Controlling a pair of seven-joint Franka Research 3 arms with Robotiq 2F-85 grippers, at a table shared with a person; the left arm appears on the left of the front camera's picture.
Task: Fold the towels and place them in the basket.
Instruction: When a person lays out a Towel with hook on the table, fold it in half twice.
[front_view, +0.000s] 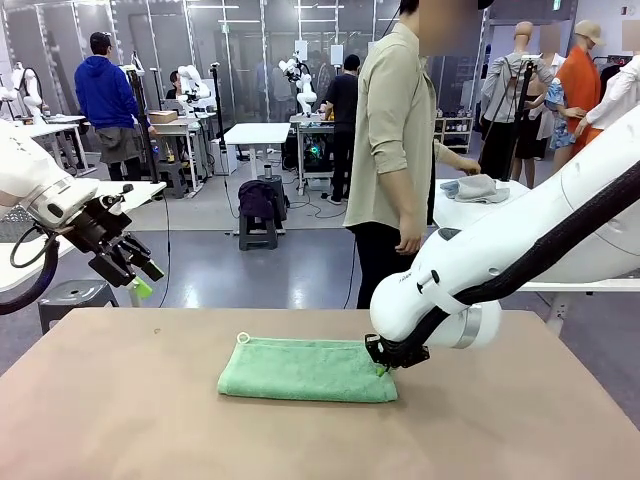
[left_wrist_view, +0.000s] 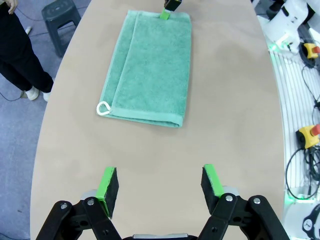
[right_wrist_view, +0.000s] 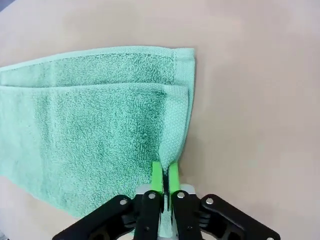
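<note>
A mint green towel (front_view: 305, 370) lies folded in the middle of the bench (front_view: 120, 400). The front view shows the left end effector (front_view: 150, 280) high above the bench's left edge, and its own wrist view shows the fingers spread wide. The right wrist view shows the right end effector (right_wrist_view: 165, 175) pinching the towel's near edge.

Brown desk (front_view: 120, 420) up front, grey floor (front_view: 300, 265) behind. White tables (front_view: 257, 133) farther back, a grey stool (front_view: 75, 295) at left. Glass partitions (front_view: 250, 40) along the far wall.
</note>
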